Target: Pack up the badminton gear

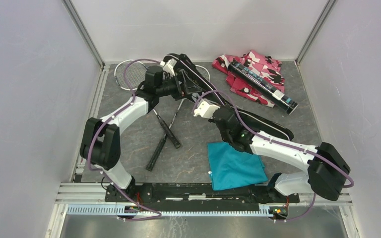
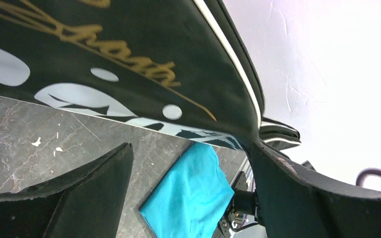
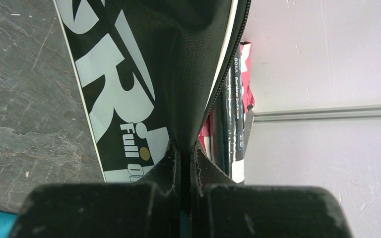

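Step in hand: opening the SPORT bag (image 1: 268, 126), which lies across the back right of the desk (image 1: 198, 148). Right jaws are pinched tight on the bag's zip edge. Left jaws stand wide at the bag's head end, fabric just above them, nothing gripped. Both racquets (image 1: 166, 131) lie crossed on the desk left of the bag; the tube (image 1: 263, 84) rests on camouflage fabric (image 1: 258, 62) behind. Next, I judge, the left jaws must catch the opposite flap and spread the mouth before a racquet goes in.

Grey marbled stone-pattern counter (image 1: 193, 148) enclosed on three sides by plain white panel walls (image 1: 25, 99); silver aluminium corner posts (image 1: 84, 34); ribbed aluminium rail (image 1: 178, 210) along near edge; even, diffuse light.
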Controlling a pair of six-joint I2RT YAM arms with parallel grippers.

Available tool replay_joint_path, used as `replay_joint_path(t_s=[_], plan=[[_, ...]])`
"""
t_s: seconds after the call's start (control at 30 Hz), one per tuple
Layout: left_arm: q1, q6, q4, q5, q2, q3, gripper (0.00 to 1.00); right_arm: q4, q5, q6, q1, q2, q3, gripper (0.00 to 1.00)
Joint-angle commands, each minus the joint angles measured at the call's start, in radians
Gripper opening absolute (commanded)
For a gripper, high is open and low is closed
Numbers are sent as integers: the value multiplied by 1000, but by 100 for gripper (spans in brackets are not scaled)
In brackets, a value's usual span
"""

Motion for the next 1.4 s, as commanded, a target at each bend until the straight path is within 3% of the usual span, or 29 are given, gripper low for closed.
replay_joint_path(t_s=[0.0, 0.23, 0.57, 0.7, 0.77, 0.87, 1.0, 1.17, 1.27, 1.37], plan=[[-3, -34, 109, 47, -99, -49, 93, 36, -5, 22, -17, -8, 51, 0], [-3, -51, 113, 16, -117, -14, 93, 40, -13, 17, -18, -10, 38, 0], [-22, -51, -56, -134, 30, 188, 89, 21, -33, 29, 10, -9, 51, 0], [-36, -35, -114, -153, 75, 236, 78, 13, -34, 27, 20, -5, 61, 0], [-39, -32, -113, -153, 87, 235, 65, 6, -48, 32, 23, -12, 63, 0], [-40, -38, -93, -121, 95, 225, 37, -22, -90, 44, 22, -24, 70, 1], [-39, 4, -30, -62, 80, 214, 4, -98, -190, 58, 1, -54, 86, 21], [-36, 136, -14, 24, 64, 248, 2, -269, -503, 93, -113, -124, 183, 67], [-35, 172, 25, 77, 55, 234, 2, -354, -674, 108, -182, -150, 256, 83], [-36, 136, 92, 111, 43, 189, 2, -379, -733, 139, -224, -166, 303, 87]])
